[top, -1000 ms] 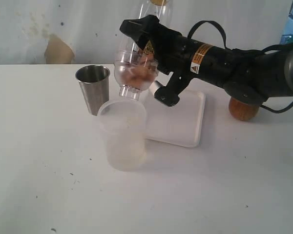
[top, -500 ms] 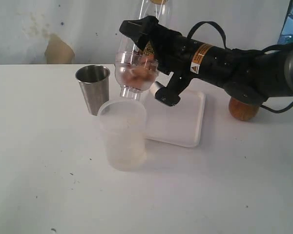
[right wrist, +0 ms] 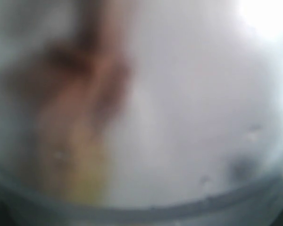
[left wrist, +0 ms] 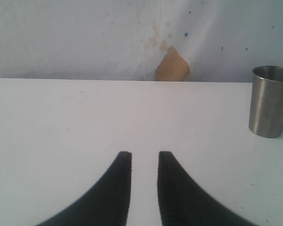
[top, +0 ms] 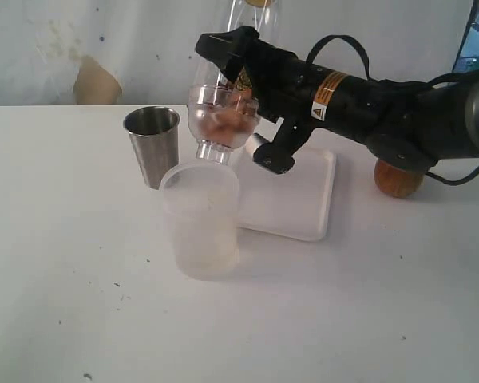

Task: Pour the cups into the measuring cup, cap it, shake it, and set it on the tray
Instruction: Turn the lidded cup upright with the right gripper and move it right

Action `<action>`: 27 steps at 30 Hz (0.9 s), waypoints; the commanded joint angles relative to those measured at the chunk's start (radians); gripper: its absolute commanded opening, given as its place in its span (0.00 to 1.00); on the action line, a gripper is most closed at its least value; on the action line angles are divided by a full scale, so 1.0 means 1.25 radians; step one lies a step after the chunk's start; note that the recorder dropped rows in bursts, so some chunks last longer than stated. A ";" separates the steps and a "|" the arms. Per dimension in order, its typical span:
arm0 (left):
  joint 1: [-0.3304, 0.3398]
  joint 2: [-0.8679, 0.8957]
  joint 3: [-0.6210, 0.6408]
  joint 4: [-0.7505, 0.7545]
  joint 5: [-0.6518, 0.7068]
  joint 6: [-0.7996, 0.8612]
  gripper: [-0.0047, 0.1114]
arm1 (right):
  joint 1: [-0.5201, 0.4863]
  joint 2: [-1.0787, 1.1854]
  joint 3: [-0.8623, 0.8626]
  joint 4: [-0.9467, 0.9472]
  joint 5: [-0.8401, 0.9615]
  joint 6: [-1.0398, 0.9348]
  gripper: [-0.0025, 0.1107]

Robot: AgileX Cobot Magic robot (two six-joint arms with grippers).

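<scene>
Exterior view, nearest first: the tall frosted translucent plastic cup [top: 199, 227] stands toward the middle of the white bench [top: 80, 263], closer to the front edge than anything else. Directly above its rim hangs the clear, colourless plastic measuring cup [top: 219, 120], narrow end down, with brownish contents pooled at that end (no scale shows from here). The right claw [top: 233, 68] is clamped round its body. Nothing is falling from it, and it is held still, upside down, over the cup. Next it needs turning upright and setting on the flat white rectangular tray [top: 303, 215] just behind. The tapered shiny steel tumbler [top: 152, 148] stands toward the far edge, left. The rounded brown wooden cup [top: 397, 182] is toward the far right corner, half hidden by the arm. The left claw [left wrist: 145, 157] is parted by a narrow slit and holds nothing. The measuring cup's upper end is cut off, and the right wrist view is mere blur.
</scene>
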 commanded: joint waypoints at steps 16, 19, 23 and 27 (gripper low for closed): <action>0.000 -0.003 0.004 -0.010 -0.003 0.001 0.22 | -0.003 -0.013 -0.009 0.557 0.139 1.276 0.02; 0.000 -0.003 0.004 -0.010 -0.003 0.001 0.22 | -0.038 -0.002 -0.008 0.783 0.164 1.284 0.02; 0.000 -0.003 0.004 -0.010 -0.003 0.001 0.22 | -0.063 0.040 -0.008 0.724 0.196 1.397 0.02; 0.000 -0.003 0.004 -0.010 -0.003 0.001 0.22 | -0.065 0.110 -0.008 0.606 0.177 1.542 0.02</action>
